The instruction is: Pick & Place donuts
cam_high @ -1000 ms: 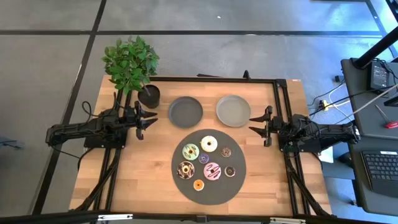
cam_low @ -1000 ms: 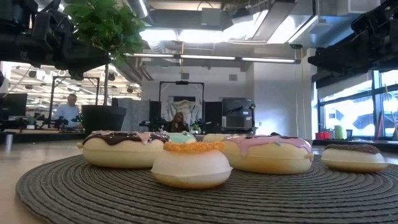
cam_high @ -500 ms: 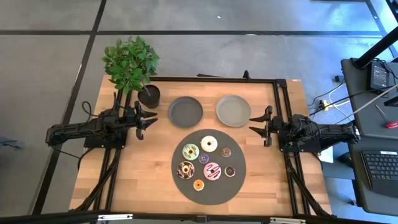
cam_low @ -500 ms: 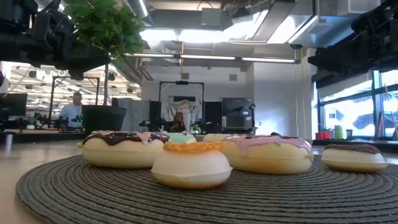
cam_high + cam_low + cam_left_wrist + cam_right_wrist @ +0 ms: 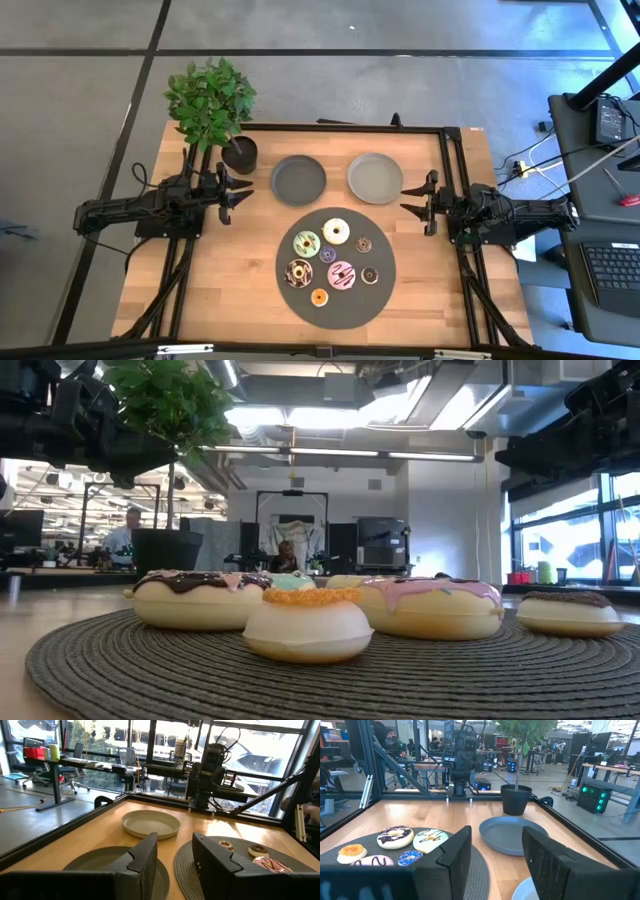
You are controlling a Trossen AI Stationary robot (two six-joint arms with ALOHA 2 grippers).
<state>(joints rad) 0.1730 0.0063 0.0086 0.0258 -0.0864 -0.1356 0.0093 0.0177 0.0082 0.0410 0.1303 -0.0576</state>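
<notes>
Several small toy donuts (image 5: pixel 335 232) lie flat on a large dark round mat (image 5: pixel 380 296) at the table's middle near side. Among them are a white one, a green one (image 5: pixel 306 243), a pink one (image 5: pixel 341 274), a chocolate one (image 5: pixel 299 271) and an orange one (image 5: pixel 319 297). In the low view the orange donut (image 5: pixel 308 622) is closest. My left gripper (image 5: pixel 246 193) hovers open left of the dark grey plate (image 5: pixel 298 180). My right gripper (image 5: pixel 404 199) hovers open right of the light grey plate (image 5: pixel 375 176). Both are clear of the donuts.
A potted plant (image 5: pixel 211 105) stands at the far left, just beyond my left gripper. Two small grey plates sit side by side beyond the mat. A black frame runs along the table's edges (image 5: pixel 340 127). Bare wood (image 5: pixel 230 270) lies either side of the mat.
</notes>
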